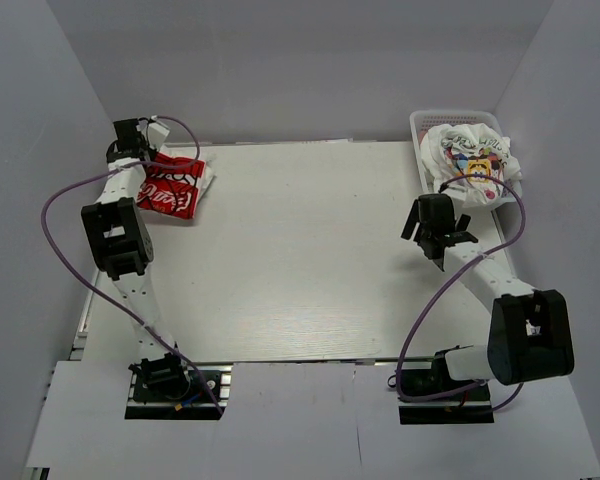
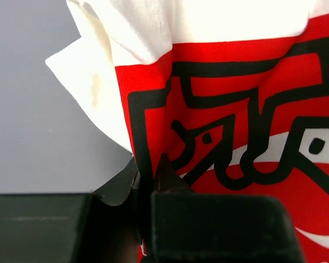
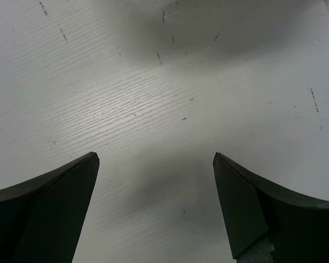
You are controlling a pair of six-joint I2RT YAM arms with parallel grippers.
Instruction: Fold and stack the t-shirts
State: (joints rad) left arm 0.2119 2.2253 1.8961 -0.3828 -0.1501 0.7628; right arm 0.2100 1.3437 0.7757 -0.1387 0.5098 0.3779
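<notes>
Stretches the left arm (image 1: 115, 235) from its base at 7 o'clock up to 10 o'clock, left hand (image 2: 149, 164) pinched tight on a fold of the red-printed t-shirt (image 2: 236, 82). Bends the right arm (image 1: 525, 335) from 5 o'clock in toward 3 o'clock, right hand (image 3: 156, 161) pointing down with fingers (image 3: 55, 208) spread wide apart.

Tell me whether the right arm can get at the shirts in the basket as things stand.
Probably yes: the right end effector hangs open just beside the basket, and the crumpled t-shirts lie uncovered in it, nothing between.
</notes>
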